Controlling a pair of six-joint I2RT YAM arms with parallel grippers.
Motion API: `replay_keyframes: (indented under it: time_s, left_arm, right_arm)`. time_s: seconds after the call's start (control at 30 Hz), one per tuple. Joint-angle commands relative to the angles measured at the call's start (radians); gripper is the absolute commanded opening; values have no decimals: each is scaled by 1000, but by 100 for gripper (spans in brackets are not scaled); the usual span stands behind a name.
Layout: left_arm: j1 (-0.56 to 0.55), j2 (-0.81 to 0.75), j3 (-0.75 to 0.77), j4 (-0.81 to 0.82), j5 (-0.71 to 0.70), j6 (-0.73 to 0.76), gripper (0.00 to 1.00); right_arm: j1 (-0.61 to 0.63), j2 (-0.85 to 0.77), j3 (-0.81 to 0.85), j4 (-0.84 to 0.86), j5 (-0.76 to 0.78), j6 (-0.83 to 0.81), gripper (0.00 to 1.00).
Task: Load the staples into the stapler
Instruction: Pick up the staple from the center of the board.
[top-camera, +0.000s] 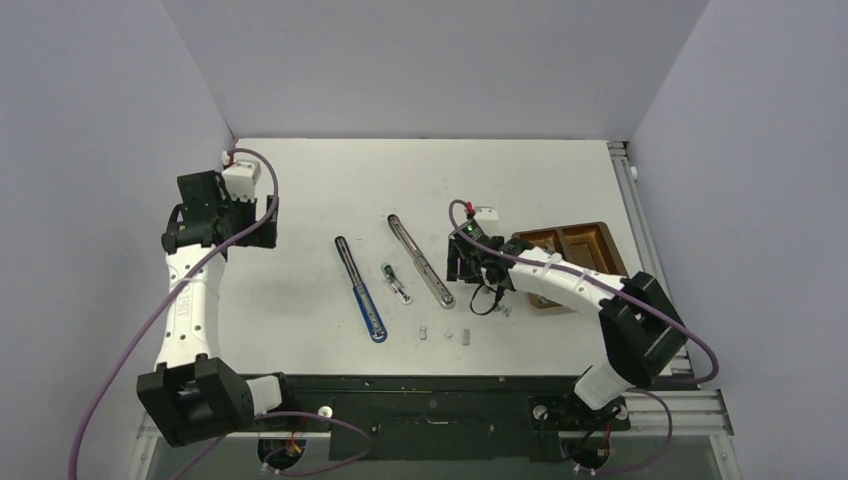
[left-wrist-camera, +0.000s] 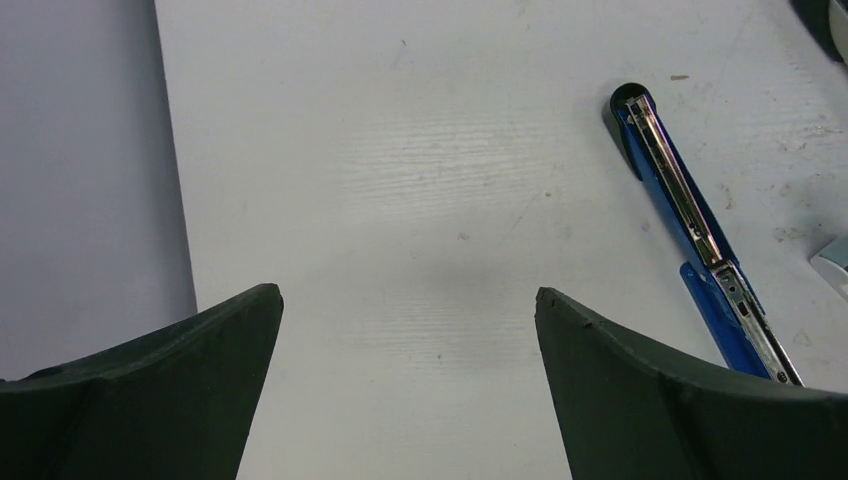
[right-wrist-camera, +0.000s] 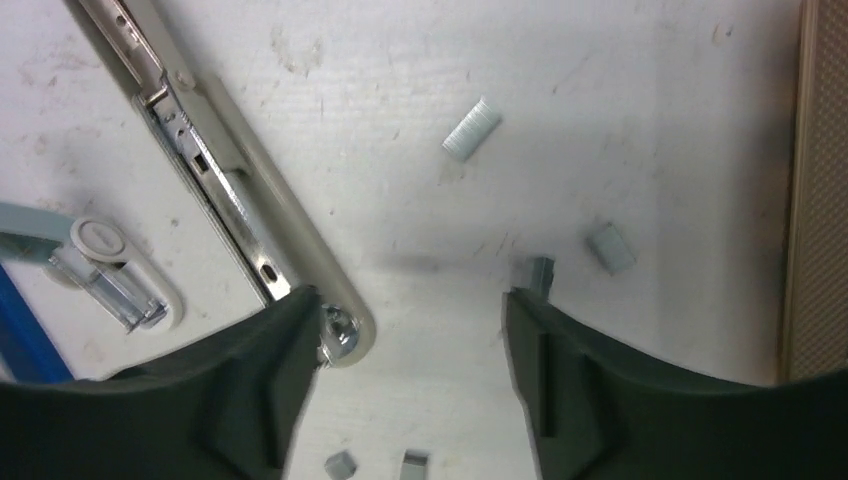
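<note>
Three staplers lie opened flat mid-table: a blue stapler, a small white stapler and a long beige stapler with its metal channel exposed. Several short grey staples lie loose on the table, more of them near the front edge. My right gripper hangs open over bare table; its left finger is by the beige stapler's rounded end and one staple strip sits at its right fingertip. My left gripper is open and empty at the far left.
A brown two-compartment tray stands right of the right gripper. A pale grey wall borders the table on the left. The right arm's cable loops onto the table beside the tray.
</note>
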Motion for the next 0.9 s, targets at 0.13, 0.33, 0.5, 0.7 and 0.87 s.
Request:
replay_keyframes:
  time_s: [0.13,0.33,0.5,0.7,0.87]
  left_arm:
    - [28,-89,-163,171,112,-96,96]
    - [40,-114,-243,294,141,-176,96]
    - [40,-155,-290,318,227,-204,96]
    - [40,-172,-339,315,282,-201,96]
    - [40,-169,-344,287,299,-158,96]
  right_arm:
    - [-40,-305,-234,68,-142,57,100]
    - [148,-319,-189,-95,37,26,58]
    - [307,-273,-225,-119,115,103,45]
    - [328,-238,-278,-86,74,129,42]
    - [328,-211,-292,-68,56,129,40]
